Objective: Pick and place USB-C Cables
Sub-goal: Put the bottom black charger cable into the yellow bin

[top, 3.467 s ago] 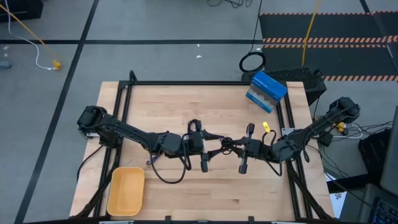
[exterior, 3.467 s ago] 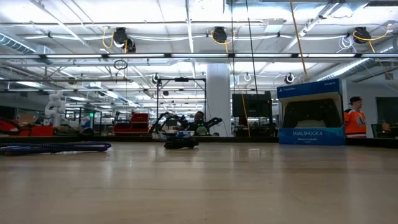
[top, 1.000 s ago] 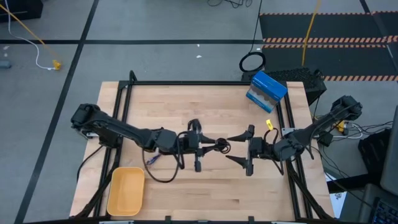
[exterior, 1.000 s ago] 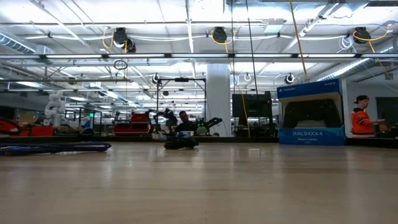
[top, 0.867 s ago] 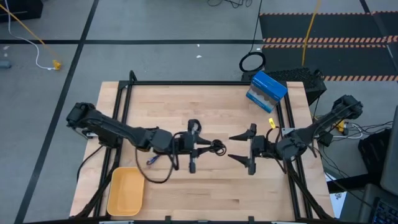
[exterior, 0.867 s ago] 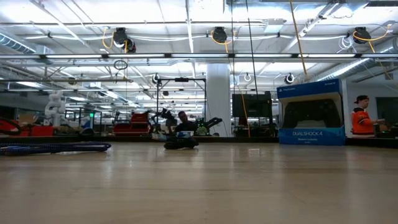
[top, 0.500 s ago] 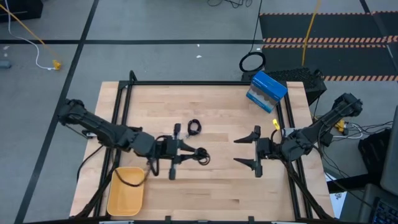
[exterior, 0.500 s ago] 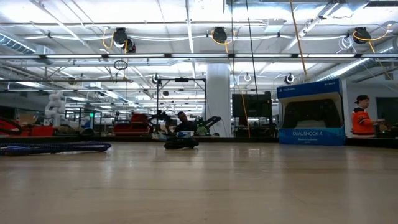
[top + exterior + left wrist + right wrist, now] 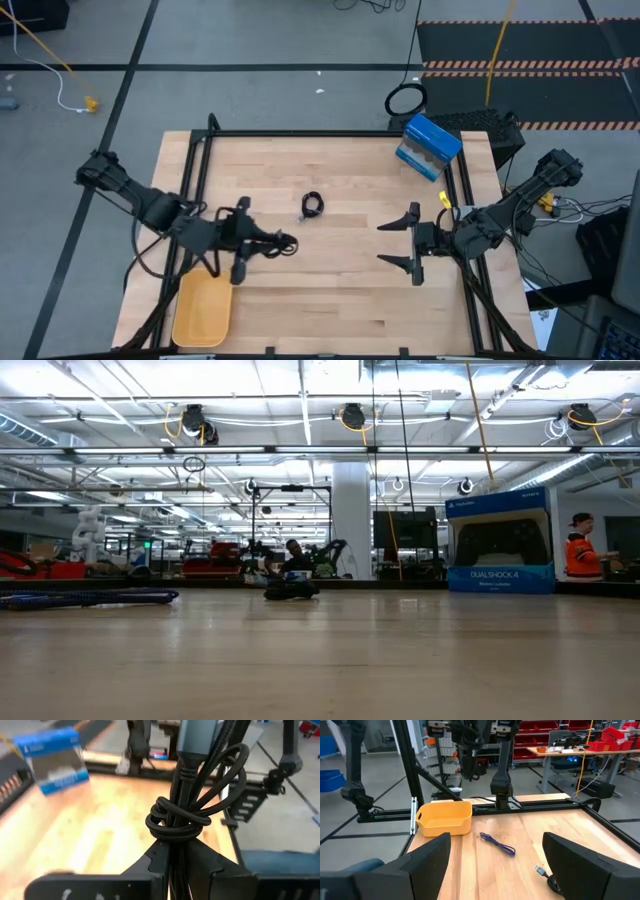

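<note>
The left tool (image 9: 262, 244), clamped on a black cable bundle (image 9: 192, 812), has swung away from mid-worktop toward the yellow bin (image 9: 203, 308), so the drop looks close. The right tool (image 9: 402, 243) has pulled back, fingers spread wide and empty. A small black coil (image 9: 312, 205) stays on the worktop (image 9: 350, 300); the purple cable (image 9: 497, 843) shows only in the right wrist and low views.

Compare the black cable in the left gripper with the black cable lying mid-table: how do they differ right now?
The held black cable is clamped in the left gripper near the yellow bin; the tight black coil lies loose on the table, no gripper touching it. The held one is a looser bundle, its strands knotted round with loops sticking out; the coil is compact. The right gripper is open, apart from both. Both cables are black and bundled.
</note>
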Available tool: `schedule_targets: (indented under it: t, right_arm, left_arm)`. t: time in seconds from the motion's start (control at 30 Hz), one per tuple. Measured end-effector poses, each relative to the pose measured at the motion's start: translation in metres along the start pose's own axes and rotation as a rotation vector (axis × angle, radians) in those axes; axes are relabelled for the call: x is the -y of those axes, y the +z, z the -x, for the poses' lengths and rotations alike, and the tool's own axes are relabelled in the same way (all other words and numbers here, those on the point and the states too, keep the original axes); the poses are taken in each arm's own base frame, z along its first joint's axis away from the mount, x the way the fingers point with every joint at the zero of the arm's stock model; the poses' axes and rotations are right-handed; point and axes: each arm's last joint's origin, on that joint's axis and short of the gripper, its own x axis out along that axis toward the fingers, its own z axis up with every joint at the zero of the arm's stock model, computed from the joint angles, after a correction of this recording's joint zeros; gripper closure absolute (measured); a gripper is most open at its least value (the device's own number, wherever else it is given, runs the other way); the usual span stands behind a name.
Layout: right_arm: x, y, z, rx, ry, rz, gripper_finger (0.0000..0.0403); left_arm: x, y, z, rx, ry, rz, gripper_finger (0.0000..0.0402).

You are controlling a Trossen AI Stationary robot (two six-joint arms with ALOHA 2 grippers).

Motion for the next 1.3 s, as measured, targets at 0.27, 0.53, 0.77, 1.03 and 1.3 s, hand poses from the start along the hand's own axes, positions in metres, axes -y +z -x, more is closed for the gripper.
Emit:
schedule_targets:
  t: [0.27, 0.53, 0.77, 1.03, 1.3]
  right_arm:
    - [0.0, 0.0, 0.0, -0.004, -0.001, 0.0, 0.0094]
    - [0.0, -0.002, 0.0, -0.014, -0.004, 0.008, 0.0094]
    - [0.001, -0.003, -0.001, -0.024, -0.013, 0.037, 0.0094]
    - [0.003, -0.002, -0.002, -0.022, -0.024, 0.048, 0.0094]
    - [0.003, -0.002, -0.002, -0.021, -0.024, 0.106, 0.0094]
  left_arm:
    - [0.0, -0.027, 0.016, -0.223, 0.061, 0.143, 0.0355]
    - [0.003, -0.053, 0.033, -0.408, 0.162, 0.326, 0.0355]
    - [0.009, -0.071, 0.049, -0.55, 0.239, 0.458, 0.0355]
    - [0.035, -0.093, 0.052, -0.714, 0.275, 0.591, 0.0355]
    - [0.063, -0.127, 0.046, -0.945, 0.485, 0.701, 0.0355]
